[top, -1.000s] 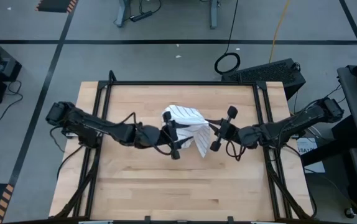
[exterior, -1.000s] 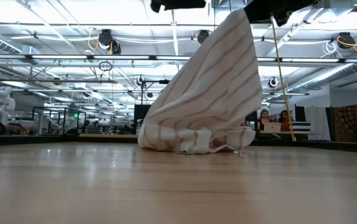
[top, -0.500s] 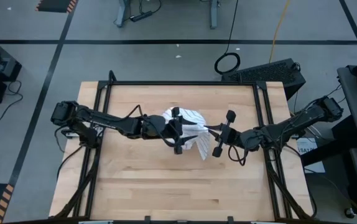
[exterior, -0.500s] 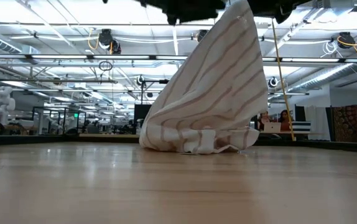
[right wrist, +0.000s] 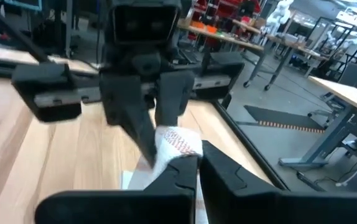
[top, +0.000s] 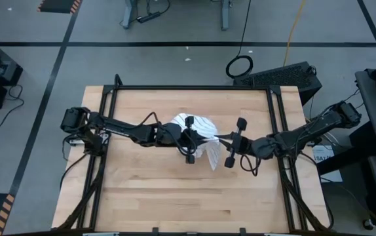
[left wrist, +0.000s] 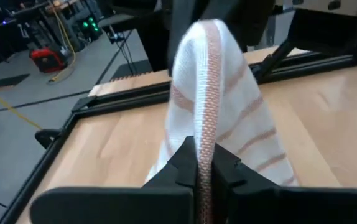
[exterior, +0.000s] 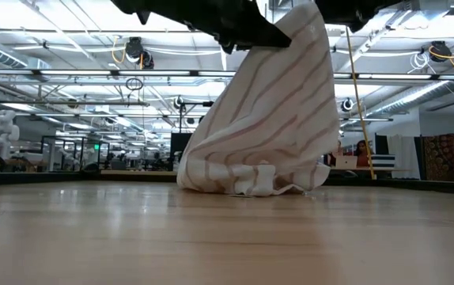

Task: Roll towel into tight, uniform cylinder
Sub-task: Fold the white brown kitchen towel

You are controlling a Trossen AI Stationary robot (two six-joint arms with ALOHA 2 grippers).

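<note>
The white striped towel [top: 200, 126] [exterior: 266, 119] hangs as a cone over the table's middle, and its bunched lower end [exterior: 243, 180] rests on the wood. My right gripper [top: 215, 139] [right wrist: 194, 165] is shut on the towel's top. It reaches in from the table's right. My left gripper [top: 198, 137] [left wrist: 203, 171] comes from the left and is shut on the towel's sloping edge just below that top. In the low view it is the dark shape [exterior: 247, 33] at the cloth's upper left. My left gripper pinches a raised ridge of the towel [left wrist: 204, 146] between its two fingers, close under the top. Whether the ridge is a fold or an edge I cannot tell. The fingers come almost level from the table's left. The cloth runs up and away from them. My right gripper pinches the towel's top end [right wrist: 177, 142] between its two fingers, almost level from the table's right. The towel hangs below this hold, spreading downward. Its lower end lies bunched on the table.
Black frame rails [top: 188, 87] run along the table's edges. Bare wood [top: 188, 196] lies between the towel and the near edge. People sit in the room beyond the table [exterior: 361, 150].
My left gripper has moved toward the table's right and down, in to the hanging towel, and has taken hold of its sloping edge just under the top. The towel's top and the bunched end on the table have stayed where they were.
</note>
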